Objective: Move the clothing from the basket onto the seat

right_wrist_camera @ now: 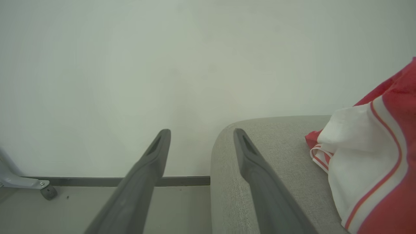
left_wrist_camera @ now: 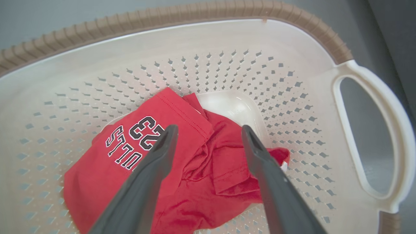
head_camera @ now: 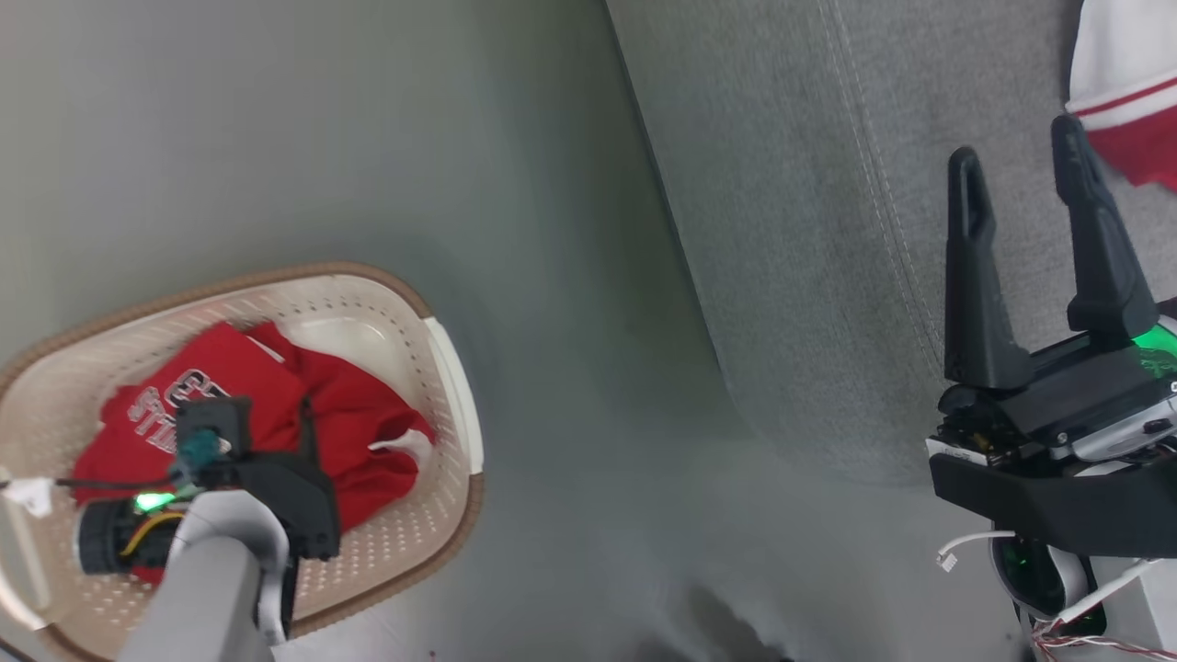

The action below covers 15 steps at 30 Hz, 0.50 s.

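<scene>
Grey fabric sofa (head_camera: 828, 230) on the right, pale wall (right_wrist_camera: 130, 65) behind, one red-and-white striped garment (right_wrist_camera: 364, 162) lying on it. Cream perforated plastic basket with brown rim (left_wrist_camera: 227, 65) sits on the grey floor (head_camera: 552, 276), crumpled red "23" clothes (left_wrist_camera: 97, 182) inside. Left gripper (left_wrist_camera: 209, 130) hangs over them, spread wide, empty; right gripper (head_camera: 1015, 147), equally wide, hovers above the sofa.

Smooth grey floor (head_camera: 276, 138). Carries a rounded cream-white perforated plastic basket with brown rim (head_camera: 397, 324) and, apart from it, a large grey fabric sofa (head_camera: 809, 276). Holds, on the sofa, a soft red-and-white striped garment (head_camera: 1126, 92).
</scene>
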{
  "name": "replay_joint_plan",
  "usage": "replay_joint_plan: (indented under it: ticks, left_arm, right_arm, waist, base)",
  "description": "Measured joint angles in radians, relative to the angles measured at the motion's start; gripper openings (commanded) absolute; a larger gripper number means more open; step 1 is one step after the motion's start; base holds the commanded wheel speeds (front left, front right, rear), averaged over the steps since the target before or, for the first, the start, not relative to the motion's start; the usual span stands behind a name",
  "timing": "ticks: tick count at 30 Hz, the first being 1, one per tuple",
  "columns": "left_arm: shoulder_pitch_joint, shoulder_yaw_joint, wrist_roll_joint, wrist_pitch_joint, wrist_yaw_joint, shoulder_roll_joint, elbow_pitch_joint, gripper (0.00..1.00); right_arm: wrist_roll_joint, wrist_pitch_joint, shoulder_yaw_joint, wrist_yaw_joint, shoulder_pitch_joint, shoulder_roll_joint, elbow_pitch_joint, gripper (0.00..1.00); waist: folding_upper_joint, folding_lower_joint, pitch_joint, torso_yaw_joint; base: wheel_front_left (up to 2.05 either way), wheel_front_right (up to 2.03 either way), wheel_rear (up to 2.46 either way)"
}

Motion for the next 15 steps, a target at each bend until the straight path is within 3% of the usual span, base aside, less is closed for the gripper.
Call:
replay_joint_plan:
  ticks: [15]
  left_arm:
    - [-0.165,0.054,0.002,0.017,0.001,0.059,0.101,1.00]
  right_arm:
    - [0.017,-0.025,-0.052,-0.018,-0.004,0.010,-0.023,1.00]
  waist:
    - [-0.0001,0.0000,0.213,-0.068]
  base:
    - [0.00,0.00,0.00]
